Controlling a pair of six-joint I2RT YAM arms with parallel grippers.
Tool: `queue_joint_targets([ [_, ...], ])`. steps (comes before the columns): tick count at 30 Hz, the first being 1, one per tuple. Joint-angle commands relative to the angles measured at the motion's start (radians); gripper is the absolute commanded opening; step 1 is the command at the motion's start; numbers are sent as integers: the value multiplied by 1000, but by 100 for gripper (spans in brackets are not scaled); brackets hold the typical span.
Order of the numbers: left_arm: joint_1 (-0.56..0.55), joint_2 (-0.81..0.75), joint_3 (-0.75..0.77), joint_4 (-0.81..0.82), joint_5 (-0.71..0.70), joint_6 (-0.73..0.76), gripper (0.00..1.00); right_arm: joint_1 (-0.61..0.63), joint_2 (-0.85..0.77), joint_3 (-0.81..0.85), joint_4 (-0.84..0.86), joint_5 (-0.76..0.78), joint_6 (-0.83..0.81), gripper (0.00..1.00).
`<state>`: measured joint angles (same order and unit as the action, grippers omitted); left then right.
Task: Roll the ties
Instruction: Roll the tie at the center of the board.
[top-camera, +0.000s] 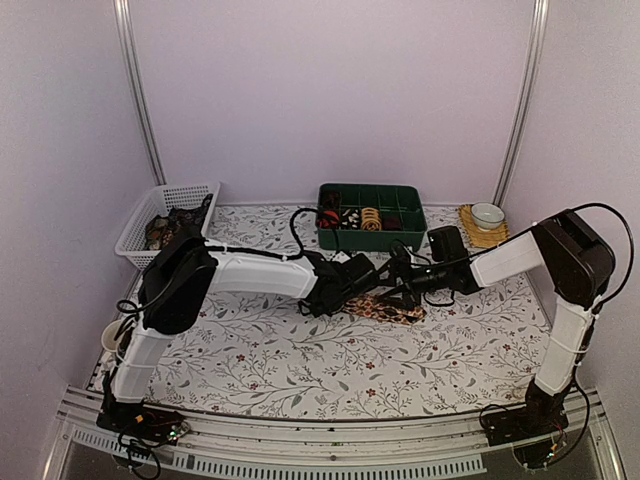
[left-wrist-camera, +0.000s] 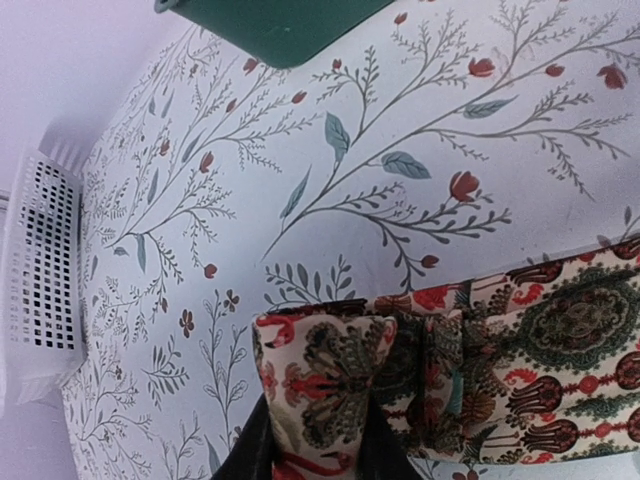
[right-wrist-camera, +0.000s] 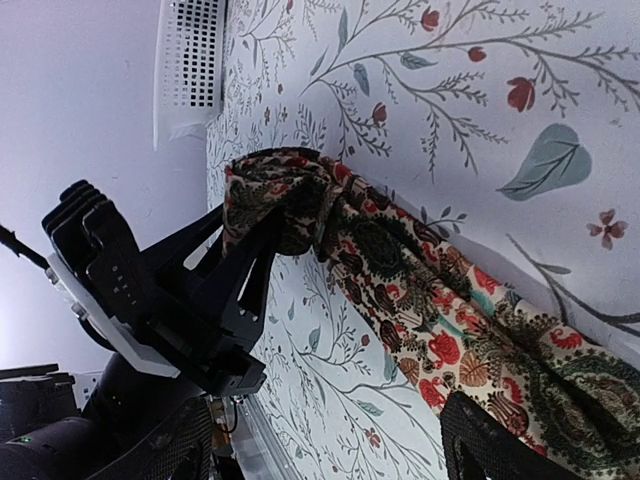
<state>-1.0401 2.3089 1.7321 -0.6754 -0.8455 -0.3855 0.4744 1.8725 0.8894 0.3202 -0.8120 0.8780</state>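
Red-green paisley tie (left-wrist-camera: 540, 360), white floral tablecloth (left-wrist-camera: 400, 230), green tray (top-camera: 372, 241)

Looks like a robotics lab booth rather than a home. Shows plain pale panel walls (top-camera: 330, 90) close behind the green tray (top-camera: 372, 241), with slanted metal posts (top-camera: 140, 100) rising behind it to left and right. Has a slotted aluminium rail (top-camera: 330, 455) well in front of the tray, carrying two bolted arm bases (top-camera: 140, 415) with black cables (top-camera: 492, 410) beside them. Borrows only a homely touch from the floral tablecloth (top-camera: 300, 370) under the tray, the white basket (top-camera: 130, 238) to its left and a small bowl (top-camera: 488, 214) just to its right.
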Motion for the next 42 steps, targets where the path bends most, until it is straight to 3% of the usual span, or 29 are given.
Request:
queue_joint_targets([
  [1,-17,42,30,-57,-4,31,23,-14,63,-7,32,31,15,78],
  [7,-27,55,62,-35,31,49,33,-15,115,0,53,18,25,78],
  [18,-64,56,95,-4,66,69,37,-14,146,2,65,19,30,78],
  [24,-78,52,107,2,85,78,44,-14,152,3,65,20,29,78],
  [42,-64,-45,67,79,108,132,65,-12,71,47,9,36,6,78],
])
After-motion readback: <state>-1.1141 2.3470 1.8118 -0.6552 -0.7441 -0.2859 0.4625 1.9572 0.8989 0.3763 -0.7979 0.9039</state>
